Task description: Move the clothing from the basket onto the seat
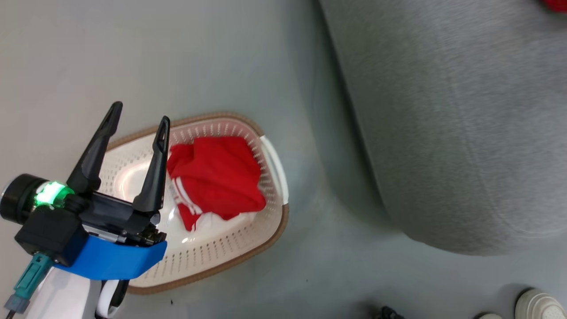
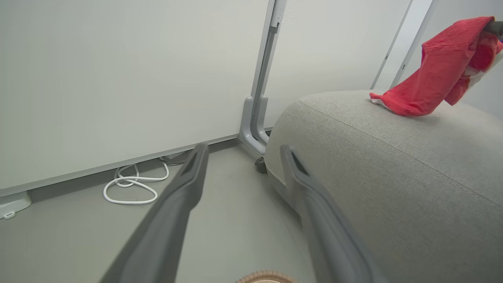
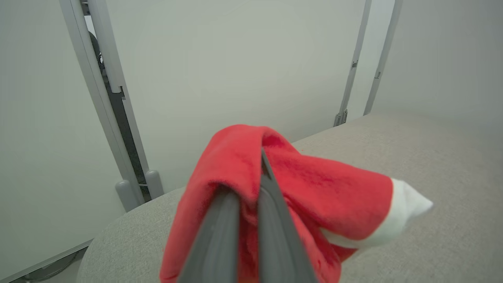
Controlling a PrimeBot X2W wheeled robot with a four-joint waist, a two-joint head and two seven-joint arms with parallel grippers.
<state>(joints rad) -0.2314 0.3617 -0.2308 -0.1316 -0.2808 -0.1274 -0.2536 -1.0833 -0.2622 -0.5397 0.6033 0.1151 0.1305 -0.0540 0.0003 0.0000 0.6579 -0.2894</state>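
Note:
One red garment of the clothing (image 1: 217, 177) with white stripes lies bunched in the right half of the cream basket (image 1: 274, 235) on the floor. My left gripper (image 1: 140, 114) hovers open over the basket's left half, just left of that garment, with nothing between its fingers; the left wrist view shows the same open gripper (image 2: 243, 148). My right gripper (image 3: 249, 184) is shut on a second red garment (image 3: 314, 184) with white trim. This garment (image 2: 440, 74) hangs over the grey seat (image 2: 393, 165), its lower end touching the cushion. The seat (image 1: 465, 133) lies right of the basket.
A white cable (image 2: 131, 184) lies coiled on the grey floor by the pale wall panels. A grey panel post (image 2: 259, 98) stands at the seat's far corner. White round objects (image 1: 538, 305) sit on the floor at the head view's lower right.

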